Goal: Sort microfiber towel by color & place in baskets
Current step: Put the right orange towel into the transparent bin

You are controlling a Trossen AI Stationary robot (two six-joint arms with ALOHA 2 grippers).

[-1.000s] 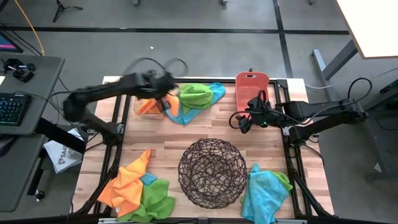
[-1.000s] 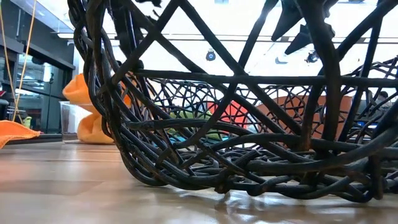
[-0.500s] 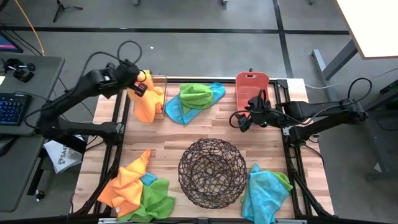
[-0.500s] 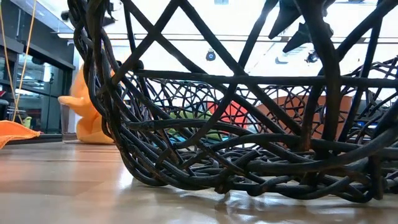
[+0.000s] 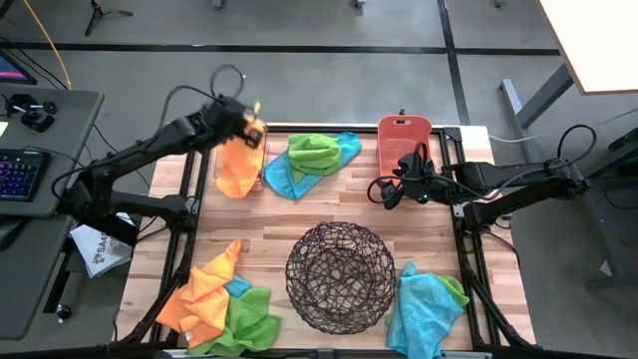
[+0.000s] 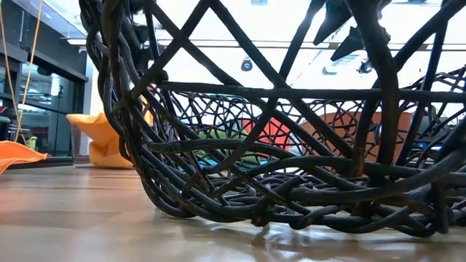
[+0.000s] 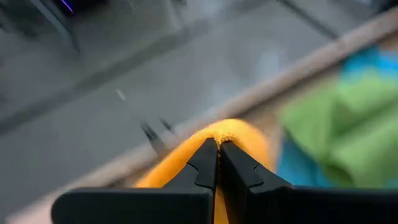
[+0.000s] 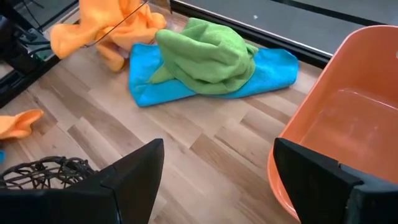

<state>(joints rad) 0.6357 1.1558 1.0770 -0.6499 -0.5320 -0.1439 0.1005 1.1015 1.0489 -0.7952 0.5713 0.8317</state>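
Orange towel (image 5: 237,165) hangs pinched in the left gripper's (image 5: 254,122) closed fingers over the clear bin (image 5: 242,160) at the counter's far left corner; loose folds could drape outside its rim. Right gripper (image 5: 387,192) waits, fingers wide, beside the salmon bin (image 5: 404,138).

Soft, matt orange cloth (image 5: 237,165); smooth, faintly glossy salmon plastic bin (image 8: 348,130); rough-looking dark wire-mesh bowl (image 5: 339,276); wood-grain table (image 8: 205,140), perhaps laminate.

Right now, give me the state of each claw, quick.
Left claw: closed on the orange towel, at the clear bin at the table's far left.
Right claw: open, holding nothing, beside the salmon-orange bin.
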